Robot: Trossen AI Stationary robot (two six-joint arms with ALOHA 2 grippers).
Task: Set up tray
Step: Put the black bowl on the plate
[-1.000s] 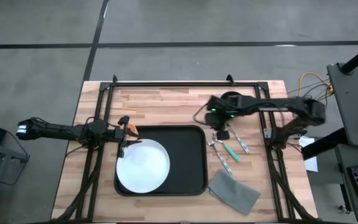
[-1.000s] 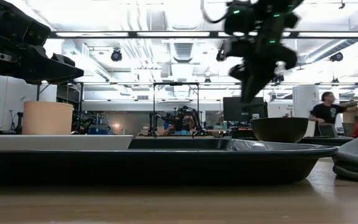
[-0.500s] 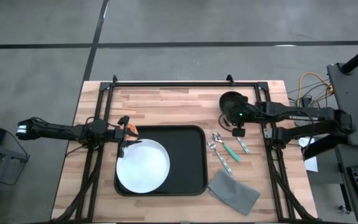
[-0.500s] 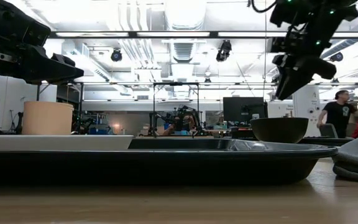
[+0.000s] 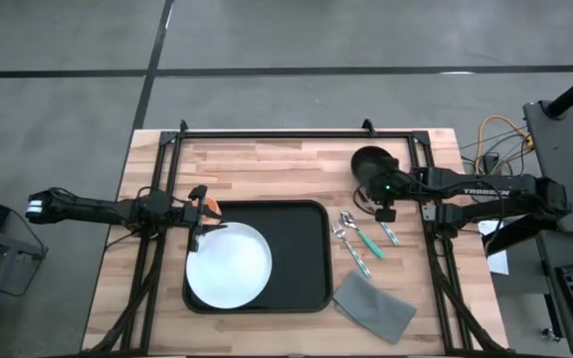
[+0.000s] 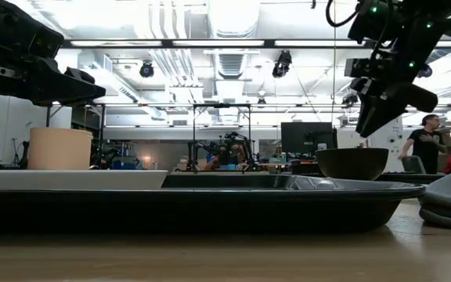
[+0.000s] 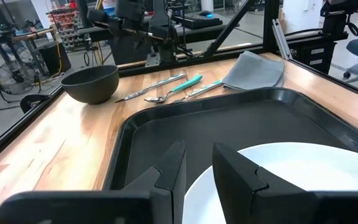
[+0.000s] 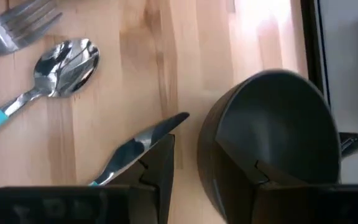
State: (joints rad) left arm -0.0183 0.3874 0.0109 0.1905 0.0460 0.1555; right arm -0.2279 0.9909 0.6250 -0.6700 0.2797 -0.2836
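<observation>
**Right gripper poised over the bowl**

The tray (image 5: 301, 261) lies mid-table, a white plate (image 5: 229, 265) on its left half. The left gripper (image 5: 196, 220) hovers at the plate's far-left edge, fingers slightly apart, holding nothing. The right gripper (image 5: 384, 209) hangs above the dark bowl (image 5: 370, 162), jaws parted astride its near rim, beside the cutlery (image 5: 361, 239).

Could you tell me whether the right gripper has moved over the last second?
Yes. In the high view the right gripper has shifted away from the large flat black tray, toward the table's right edge, and now hangs beside the dark round bowl.
</observation>
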